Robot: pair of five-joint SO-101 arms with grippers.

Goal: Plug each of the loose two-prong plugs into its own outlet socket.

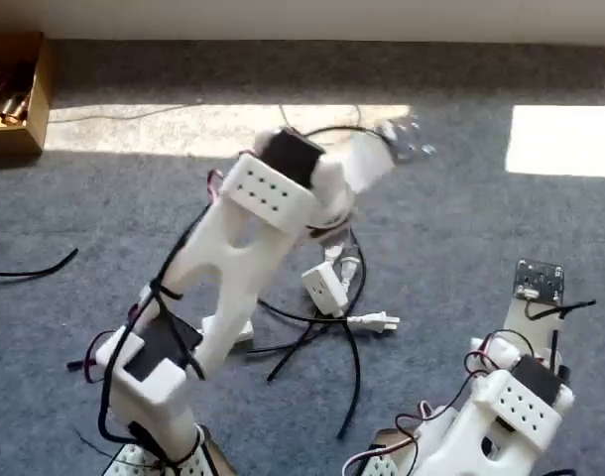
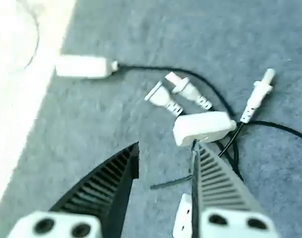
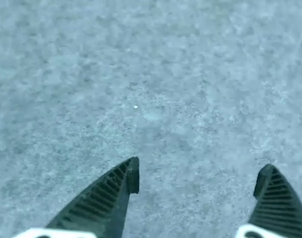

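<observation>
A carpeted indoor room, likelier a home or a small office than a workshop, though which of the two cannot be told. The working surface is no desk but the floor: grey-blue carpet [image 1: 451,248], its pile plain in both wrist views. The left arm [image 1: 233,248] and the right arm [image 1: 506,412] stand on wooden boards on it. A pale wall base [image 1: 302,18] runs along the far edge. Sunlight lies in bright patches [image 1: 560,139] on the carpet. A wooden box [image 1: 20,89] sits in the far corner, and black cords [image 1: 354,382] trail loose over the floor.
</observation>
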